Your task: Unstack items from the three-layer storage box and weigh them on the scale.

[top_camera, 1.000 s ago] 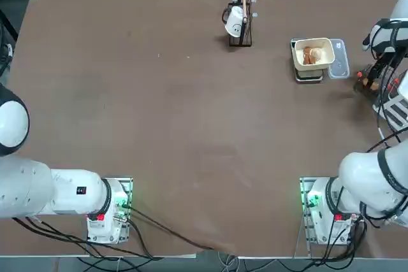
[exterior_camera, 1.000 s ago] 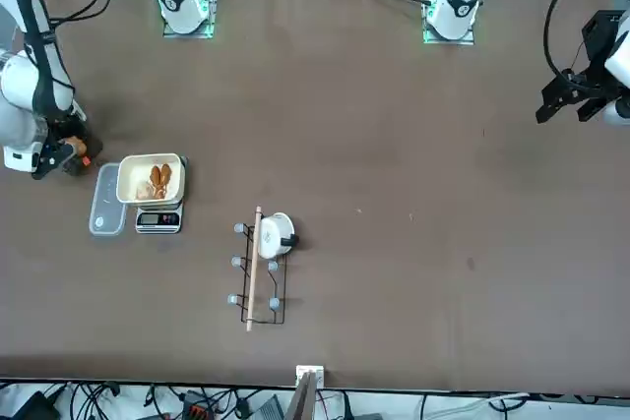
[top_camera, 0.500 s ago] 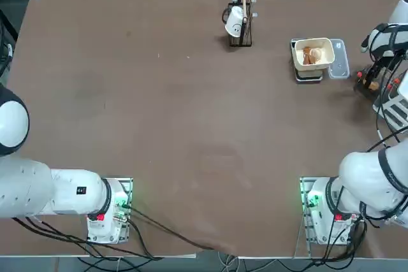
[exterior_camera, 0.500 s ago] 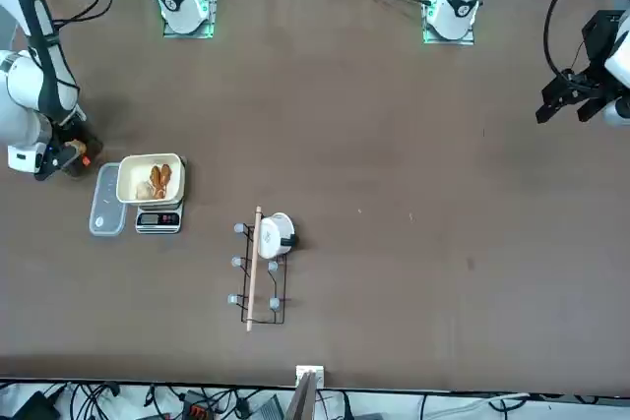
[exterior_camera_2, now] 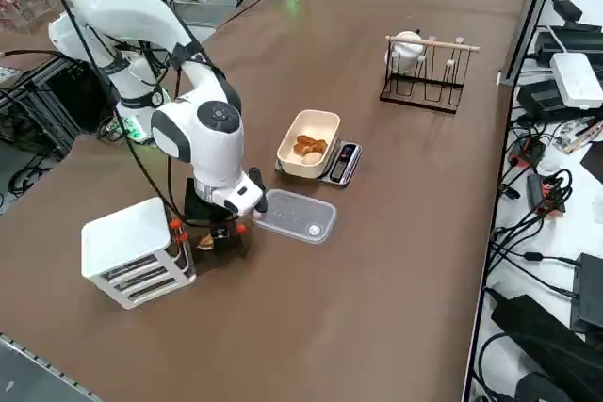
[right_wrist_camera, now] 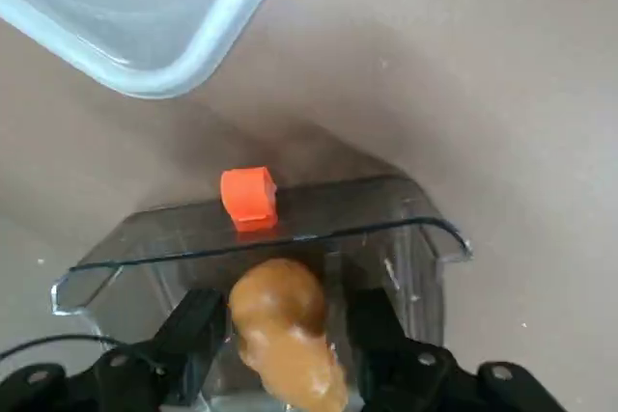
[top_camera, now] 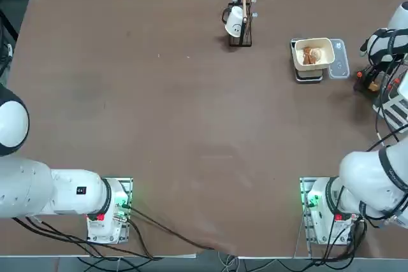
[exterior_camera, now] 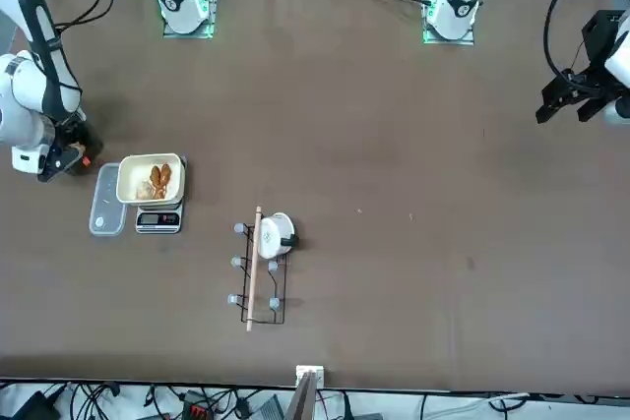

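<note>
One second on, found little changed on the counter (top_camera: 191, 125). Saw the scale (exterior_camera_2: 343, 161) in the same spot as before, carrying the cream bowl (exterior_camera_2: 325, 129) with two reddish-brown items (exterior_camera_2: 307, 147) inside, same count as earlier. Noted the clear panel (exterior_camera_2: 294, 216) lying flat just beside the scale, unmoved. Placed the three-layer storage box (exterior_camera_2: 132, 249) beyond that panel, well apart from the scale, upright and white-topped.

Found the right hand (right_wrist_camera: 285, 308) low over the counter between the storage box and the panel, farther from the scale than the panel. Compared with the earlier top and front views, caught only a slight shift of the wrist over that same place. Saw a clear drawer (right_wrist_camera: 386, 229) with an orange handle (right_wrist_camera: 248, 197) beneath the hand, away from the scale, pulled clear of the box's front. Made out one more brown item (right_wrist_camera: 275, 287) inside that drawer. Read the fingers (right_wrist_camera: 198, 330) as spread, one on each side of that item, straddling it; could not tell whether either touched it.

Left the black wire rack (exterior_camera_2: 424, 68) with its white cup (exterior_camera_2: 407, 44) well apart from the scale on the side away from the panel, as before.
</note>
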Tool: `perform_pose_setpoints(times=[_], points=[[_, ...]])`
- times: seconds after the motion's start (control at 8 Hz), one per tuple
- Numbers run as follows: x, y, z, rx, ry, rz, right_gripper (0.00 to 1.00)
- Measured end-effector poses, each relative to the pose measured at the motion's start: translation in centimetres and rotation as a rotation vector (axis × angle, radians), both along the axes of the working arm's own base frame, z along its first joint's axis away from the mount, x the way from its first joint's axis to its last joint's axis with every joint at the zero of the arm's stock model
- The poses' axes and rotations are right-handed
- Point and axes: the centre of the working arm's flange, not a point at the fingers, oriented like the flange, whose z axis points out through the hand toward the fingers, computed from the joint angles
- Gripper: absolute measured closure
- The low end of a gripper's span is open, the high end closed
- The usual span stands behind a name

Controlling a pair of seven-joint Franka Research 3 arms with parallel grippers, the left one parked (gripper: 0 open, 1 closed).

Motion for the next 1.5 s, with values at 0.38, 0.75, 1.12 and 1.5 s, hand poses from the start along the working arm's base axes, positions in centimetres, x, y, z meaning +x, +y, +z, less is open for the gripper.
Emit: perform_pose_setpoints(times=[0.38,0.75,1.12,1.5], points=[[0.2,-0.1,0.5,-0.006,-0.008,0.001,0.51],[0.4,0.1,2.2,-0.012,0.019,-0.005,0.56],[2.0,2.8,8.3,-0.048,0.063,-0.017,0.56],[4.3,10.0,14.5,0.062,0.081,-0.182,0.56]])
